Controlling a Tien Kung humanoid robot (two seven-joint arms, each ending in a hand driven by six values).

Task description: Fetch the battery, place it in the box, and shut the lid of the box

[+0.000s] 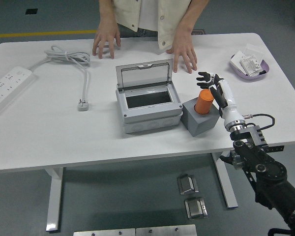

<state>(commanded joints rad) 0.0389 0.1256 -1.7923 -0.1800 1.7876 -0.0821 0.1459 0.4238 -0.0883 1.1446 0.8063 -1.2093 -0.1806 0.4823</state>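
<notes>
1. Here, the right hand (210,83) hung over the desk (49,132) just beside the top of the orange battery (204,102), its black fingers (203,75) spread and holding nothing; whether any fingertip touched the battery could not be told.
2. The battery stood upright in a gray block holder (200,118), with only its upper part showing above the block.
3. The gray box (148,109) sat just left of the holder, its clear lid (144,73) raised and leaning back, the dark inside exposed.
4. The right arm came in from the lower right corner, its lower part cut off by the picture's edge; no left arm showed.
5. A person stood at the far side, cut off above the chest, with one hand (106,41) flat on the desk near the coiled cable (69,55) and the other hand (184,52) flat on the desk just behind the lid's right corner.
6. A white power strip (7,88) lay at the left edge, partly cut off, its plug (83,103) resting left of the box.
7. A purple tray (263,72) near the far right corner held small white items too small to make out.
</notes>
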